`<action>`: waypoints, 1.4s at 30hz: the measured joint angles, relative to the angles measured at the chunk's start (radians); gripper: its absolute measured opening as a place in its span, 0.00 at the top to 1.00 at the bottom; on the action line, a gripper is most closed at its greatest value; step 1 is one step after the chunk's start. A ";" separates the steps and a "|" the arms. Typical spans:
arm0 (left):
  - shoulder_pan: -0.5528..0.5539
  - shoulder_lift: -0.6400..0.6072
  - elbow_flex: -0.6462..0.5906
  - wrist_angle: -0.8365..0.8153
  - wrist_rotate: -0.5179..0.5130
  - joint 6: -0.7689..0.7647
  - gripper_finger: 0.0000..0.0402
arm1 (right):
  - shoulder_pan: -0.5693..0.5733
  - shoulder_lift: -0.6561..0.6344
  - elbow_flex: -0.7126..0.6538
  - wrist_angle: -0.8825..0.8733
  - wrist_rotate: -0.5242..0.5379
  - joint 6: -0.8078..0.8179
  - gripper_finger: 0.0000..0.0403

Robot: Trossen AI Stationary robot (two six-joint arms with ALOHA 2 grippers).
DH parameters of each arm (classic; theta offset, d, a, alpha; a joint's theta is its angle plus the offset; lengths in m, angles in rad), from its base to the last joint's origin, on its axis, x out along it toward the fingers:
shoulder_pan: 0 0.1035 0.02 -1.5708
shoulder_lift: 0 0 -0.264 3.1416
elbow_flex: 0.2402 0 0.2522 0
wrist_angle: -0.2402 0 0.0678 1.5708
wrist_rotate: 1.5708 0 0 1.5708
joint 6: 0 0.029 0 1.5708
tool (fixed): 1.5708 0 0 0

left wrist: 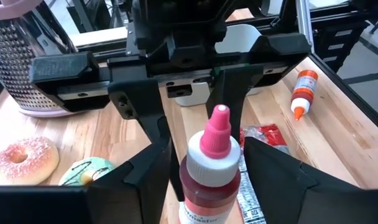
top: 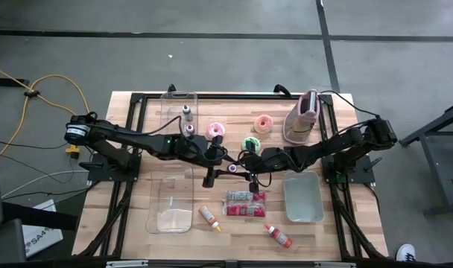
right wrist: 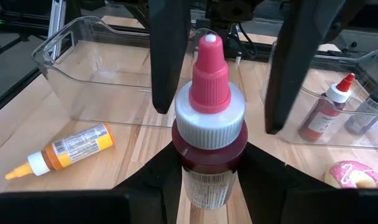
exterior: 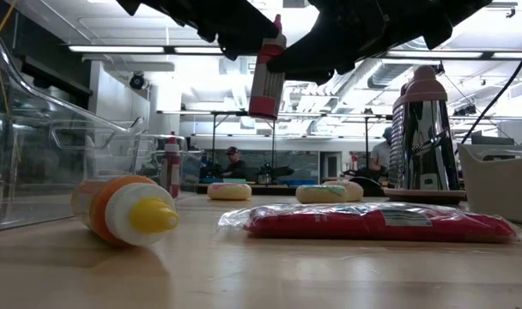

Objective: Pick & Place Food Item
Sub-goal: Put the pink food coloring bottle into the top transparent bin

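A small bottle (right wrist: 209,155) of dark red sauce, with a white collar and a pink nozzle cap (left wrist: 217,129), hangs upright above the table's middle (top: 232,170), and my right gripper (right wrist: 207,186) is shut on it. My left gripper (top: 220,165) reaches in from the left and is open. Its fingers (right wrist: 169,62) stand on either side of the bottle's top, with a gap showing beside the cap. In the low view the bottle (exterior: 267,77) hangs well above the boards. My right gripper pinches the bottle's body just below the white collar (right wrist: 207,163) between its two fingers. They come nearly level from the table's right side. The bottle stands upright in the hold, cap up, lifted clear of the table.
On the table lie a red packet (top: 245,203), an orange bottle (top: 209,217) and another small bottle (top: 278,235) near the front. A clear bin (top: 172,201), a grey tray (top: 302,197), a far bin holding bottles (top: 179,112), three donuts (top: 215,130) and a grater (top: 302,117) surround the middle.
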 joint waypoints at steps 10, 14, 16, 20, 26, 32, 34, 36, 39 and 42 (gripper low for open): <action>0.000 0.000 0.000 0.000 0.001 -0.003 0.57 | 0.000 0.000 0.000 0.024 0.000 0.000 0.68; 0.000 0.000 0.000 -0.001 0.001 -0.003 0.57 | 0.000 0.000 0.000 0.023 0.000 0.000 0.68; 0.000 0.000 0.000 -0.001 0.001 -0.003 0.57 | 0.000 0.000 0.000 0.023 0.000 0.000 0.68; 0.000 0.000 0.000 -0.001 0.001 -0.003 0.57 | 0.000 0.000 0.000 0.027 0.000 0.000 0.68; 0.000 0.000 0.000 -0.001 0.001 -0.003 0.57 | 0.000 0.000 0.000 0.034 -0.003 0.000 0.68; 0.000 0.000 0.000 -0.001 0.001 0.013 0.58 | 0.000 0.000 0.000 0.035 -0.003 0.000 0.68; 0.000 0.000 0.000 -0.001 0.001 0.027 0.60 | 0.000 0.000 0.000 0.035 -0.003 0.000 0.68; 0.000 0.006 0.000 0.001 0.001 0.030 0.63 | 0.000 0.000 0.000 0.036 -0.003 0.000 0.68; 0.000 0.012 0.000 0.001 0.001 0.031 0.68 | 0.000 0.000 0.000 0.036 -0.004 0.000 0.68; 0.000 0.019 0.000 0.004 0.002 0.031 0.71 | 0.000 0.000 0.000 0.029 -0.004 0.000 0.68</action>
